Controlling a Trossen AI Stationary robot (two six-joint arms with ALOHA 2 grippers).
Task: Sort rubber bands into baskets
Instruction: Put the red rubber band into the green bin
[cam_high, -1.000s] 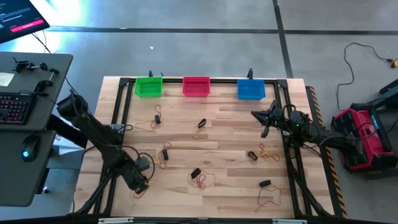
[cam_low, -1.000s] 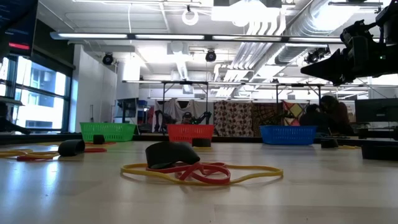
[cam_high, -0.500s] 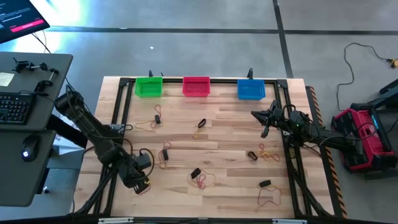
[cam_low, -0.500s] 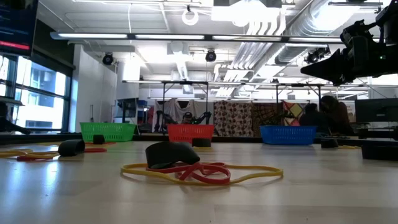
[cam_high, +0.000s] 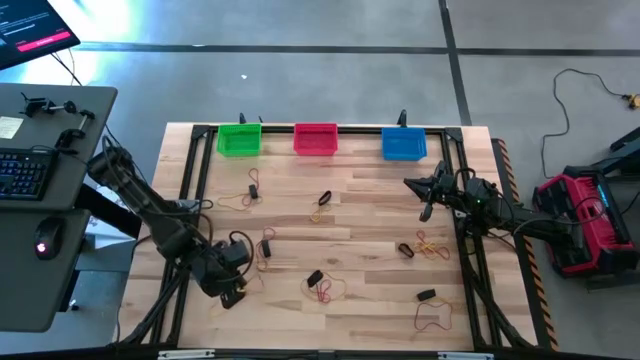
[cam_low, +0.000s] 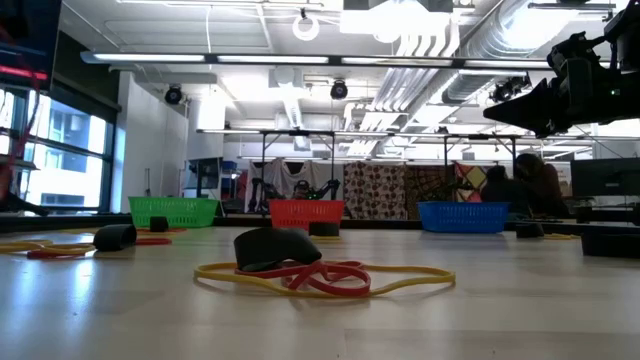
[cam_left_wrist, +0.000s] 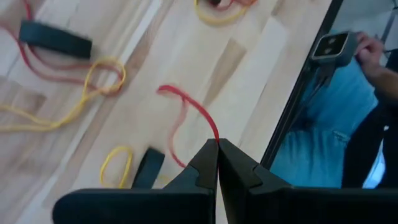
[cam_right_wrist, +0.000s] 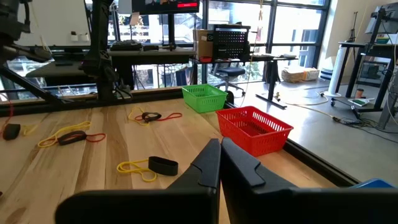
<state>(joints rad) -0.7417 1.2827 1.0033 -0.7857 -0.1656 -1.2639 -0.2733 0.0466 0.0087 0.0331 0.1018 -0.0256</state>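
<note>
My left gripper (cam_high: 236, 287) hovers over the near left of the table, shut on a red rubber band (cam_left_wrist: 186, 118). My right gripper (cam_high: 424, 197) waits shut above the table's right side, with nothing in it. Yellow, black and red rubber bands lie scattered on the wood: (cam_high: 252, 193), (cam_high: 322, 205), (cam_high: 266, 248), (cam_high: 320, 285), (cam_high: 420, 247), (cam_high: 430, 310). Three baskets stand along the far edge: green (cam_high: 239, 139), red (cam_high: 315, 138), blue (cam_high: 403, 144). My left gripper pinches the red rubber band at one spot of its loop (cam_left_wrist: 214, 132), between the two fingertips. The fingers slant down from above. The rest of the band curls slack beyond the tips; whether any part still lies on the wood, I cannot tell.
A black frame rail (cam_left_wrist: 301, 87) runs along the table edge beside my left gripper, with a person in blue (cam_left_wrist: 329, 137) beyond it. A knot of black, red and yellow bands (cam_low: 300, 270) lies mid-table. A desk with a keyboard (cam_high: 20, 175) stands to the left.
My left gripper has risen from the near left of the table and gone a little toward the right, its wrist turning as it went. It has stayed shut. My right arm has kept still.
</note>
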